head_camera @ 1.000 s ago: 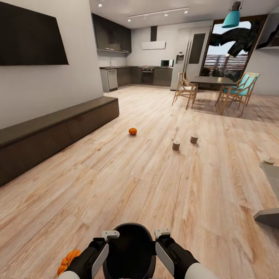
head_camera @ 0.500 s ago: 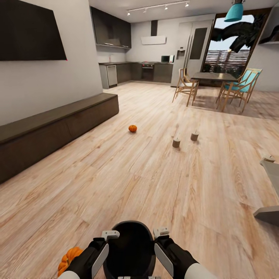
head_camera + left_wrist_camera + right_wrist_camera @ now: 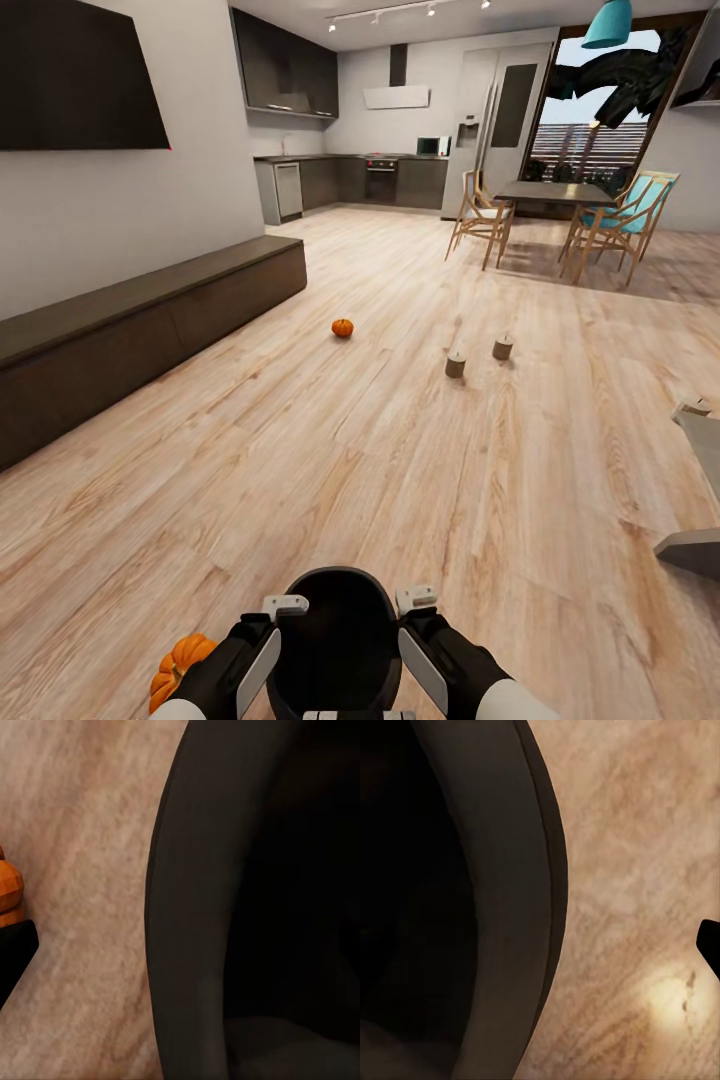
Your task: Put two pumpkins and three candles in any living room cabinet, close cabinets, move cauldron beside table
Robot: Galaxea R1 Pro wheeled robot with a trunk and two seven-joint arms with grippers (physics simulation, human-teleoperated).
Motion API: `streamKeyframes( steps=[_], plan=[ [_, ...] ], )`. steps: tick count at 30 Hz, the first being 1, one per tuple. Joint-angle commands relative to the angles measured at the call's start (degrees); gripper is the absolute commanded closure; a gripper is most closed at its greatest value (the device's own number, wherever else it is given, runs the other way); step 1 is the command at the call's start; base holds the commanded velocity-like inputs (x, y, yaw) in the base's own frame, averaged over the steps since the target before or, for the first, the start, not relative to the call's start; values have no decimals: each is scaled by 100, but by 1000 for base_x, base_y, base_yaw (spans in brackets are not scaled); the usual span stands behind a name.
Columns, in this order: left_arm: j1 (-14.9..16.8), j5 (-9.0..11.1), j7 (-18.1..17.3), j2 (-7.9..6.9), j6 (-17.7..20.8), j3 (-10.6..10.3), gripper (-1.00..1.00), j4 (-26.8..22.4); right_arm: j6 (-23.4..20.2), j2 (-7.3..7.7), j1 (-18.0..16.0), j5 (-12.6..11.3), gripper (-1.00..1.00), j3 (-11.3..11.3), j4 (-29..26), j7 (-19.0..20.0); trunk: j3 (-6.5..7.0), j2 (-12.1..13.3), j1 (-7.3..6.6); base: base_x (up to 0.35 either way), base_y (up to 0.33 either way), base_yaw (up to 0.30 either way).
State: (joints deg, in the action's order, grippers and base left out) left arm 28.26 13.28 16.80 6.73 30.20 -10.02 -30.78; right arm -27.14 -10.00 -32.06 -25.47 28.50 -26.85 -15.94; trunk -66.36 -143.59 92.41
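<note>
The black cauldron point(image 3: 340, 640) sits on the floor right in front of me, between my two arms. My left gripper point(image 3: 285, 606) and right gripper point(image 3: 417, 600) flank its rim, both apparently open and holding nothing. The left wrist view shows the cauldron's wall point(image 3: 262, 907), and the right wrist view shows its rim point(image 3: 435, 907). One orange pumpkin point(image 3: 178, 665) lies beside my left arm and shows at an edge of the left wrist view point(image 3: 7, 889). A second pumpkin point(image 3: 343, 328) rests mid-floor. Two stubby candles point(image 3: 455, 366) point(image 3: 502, 348) stand to its right. The long dark cabinet point(image 3: 150, 320) runs along the left wall, all fronts shut.
A black TV point(image 3: 80, 80) hangs above the cabinet. A grey furniture edge point(image 3: 695, 545) juts in at the right, with a small pale object point(image 3: 693, 407) on it. A dining table with chairs point(image 3: 550, 195) and a kitchen stand far back. Wide plank floor lies ahead.
The whole view has shifted slightly, so the camera moved. Both arms, the cauldron, pumpkins and candles keep their places relative to each other.
</note>
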Motion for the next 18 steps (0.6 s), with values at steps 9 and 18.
streamKeyframes(
  steps=[9, 18],
  plan=[
    [1, 60, 46, -5, 21, -35, -100, -8, 90, 0, -3, -46, -100, 24, 4, -49, -5, -2, -1, 0, 0, 0],
    [-1, 60, 43, -5, 21, -35, -100, -10, 101, 0, -3, -46, -100, 24, 4, -49, -5, -2, -1, 0, 0, 0]
  ],
)
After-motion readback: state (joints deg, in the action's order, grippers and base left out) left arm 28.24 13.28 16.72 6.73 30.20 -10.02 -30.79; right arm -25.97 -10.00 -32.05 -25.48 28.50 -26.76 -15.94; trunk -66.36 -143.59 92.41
